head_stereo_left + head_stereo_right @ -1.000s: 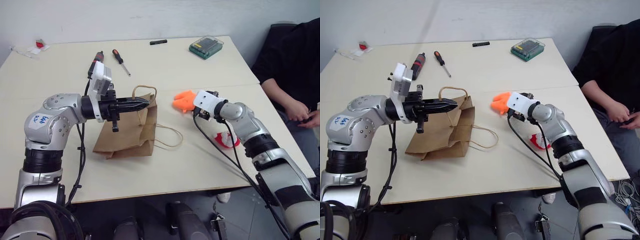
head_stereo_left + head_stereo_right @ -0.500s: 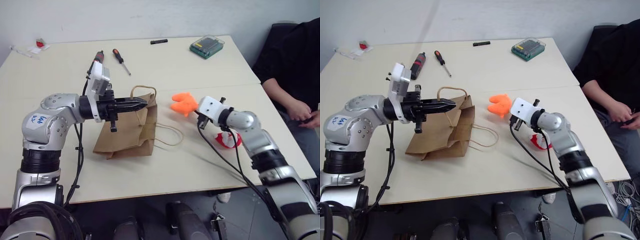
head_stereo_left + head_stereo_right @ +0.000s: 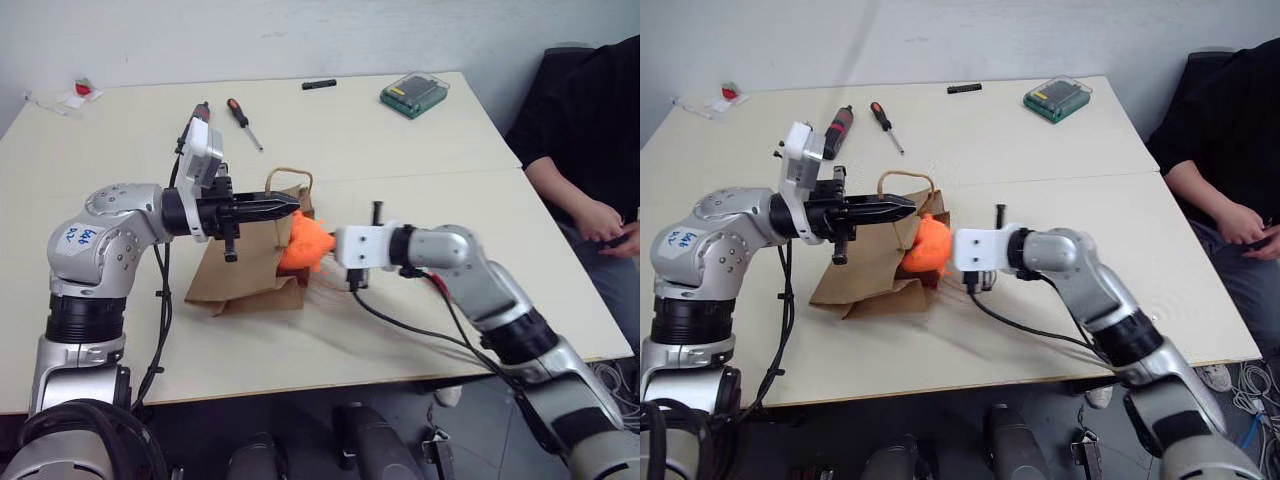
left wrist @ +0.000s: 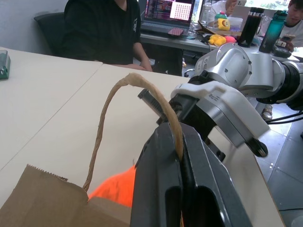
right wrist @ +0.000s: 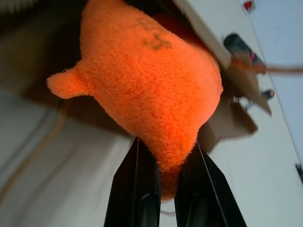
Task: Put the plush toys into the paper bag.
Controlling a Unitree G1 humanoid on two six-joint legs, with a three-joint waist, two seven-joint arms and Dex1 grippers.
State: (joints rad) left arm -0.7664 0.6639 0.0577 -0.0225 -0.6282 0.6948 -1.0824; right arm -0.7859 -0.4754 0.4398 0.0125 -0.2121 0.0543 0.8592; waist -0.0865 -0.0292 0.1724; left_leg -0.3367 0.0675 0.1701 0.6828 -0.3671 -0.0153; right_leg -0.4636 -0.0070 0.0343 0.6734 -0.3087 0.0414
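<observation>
Change since a second ago: right tool (image 3: 322, 246) has carried the orange plush toy (image 3: 303, 244) from the open tabletop (image 3: 420, 150) leftward to the mouth of the paper bag (image 3: 245, 275); the left tool (image 3: 285, 204) has stayed put, and the bag has not shifted.
Right tool: its two black fingers are clamped on a lobe of the orange toy, the soft body bulging out past the tips, as the right wrist view shows.
Left tool: pinched together on the bag's upper handle (image 4: 137, 85), pointing level toward the robot's right and holding that loop up off the tabletop.
Orange toy, place: right at the bag's open end, just below the left tool and touching or nearly touching the lip; whether any part is already inside cannot be told.
Bag, long axis: lies flat with its base toward the robot's left and its mouth toward the right arm, so the way in runs leftward, in line with the right tool's heading.
Nearer arm: the right one, which already has the toy; the left only props the opening.
Judgement for the coming move: likely a short push further left under the raised handle, then release; the slack upper wall may fold and block the toy.
Santa toy: hidden behind the right arm, not yet bagged.
Person (image 3: 590, 130): seated at the far right edge, hands clear of the bag.
</observation>
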